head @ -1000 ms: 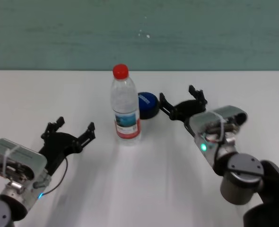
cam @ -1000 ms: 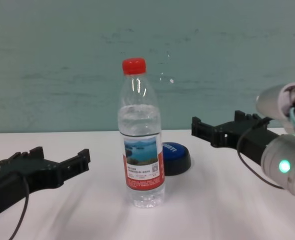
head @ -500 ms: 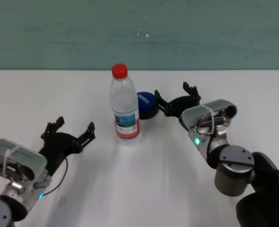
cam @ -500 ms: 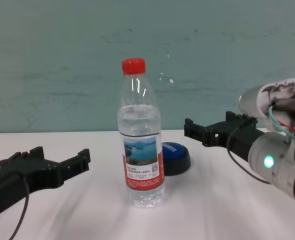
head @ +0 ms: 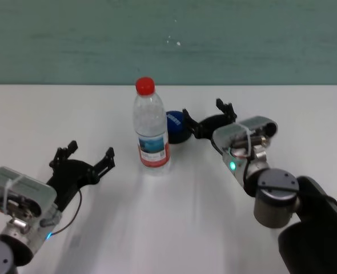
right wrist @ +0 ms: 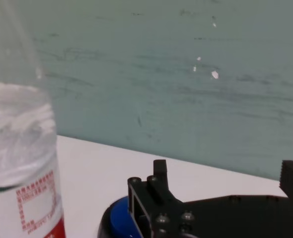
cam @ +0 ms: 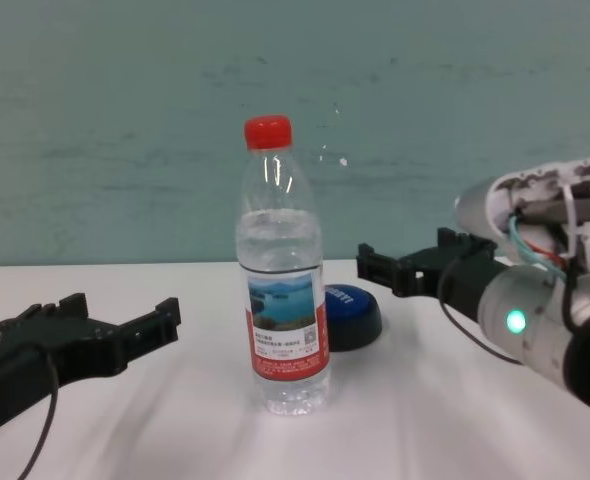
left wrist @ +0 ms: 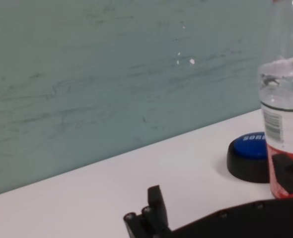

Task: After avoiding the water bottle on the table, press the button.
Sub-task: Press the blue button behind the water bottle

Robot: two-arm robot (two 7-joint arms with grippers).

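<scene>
Button [head: 177, 127], blue-topped with white lettering on a black base, sits on the white worktop [head: 174, 228] toward its far edge, roughly midway between the left and right edges. Just in front of it, a little toward the left edge, the water bottle [head: 150, 128] stands upright, red cap on, its lake-photo label facing the near edge (in the chest view it hides the button's left part). The right claw [head: 204, 117] hovers right beside the button, on the side away from the bottle, its black fingers [cam: 379, 268] spread apart and holding nothing, one fingertip close to the button's edge. The left claw [head: 83, 156] rests well apart from both, nearer the left edge and the near edge, its fingers likewise spread and holding nothing.
</scene>
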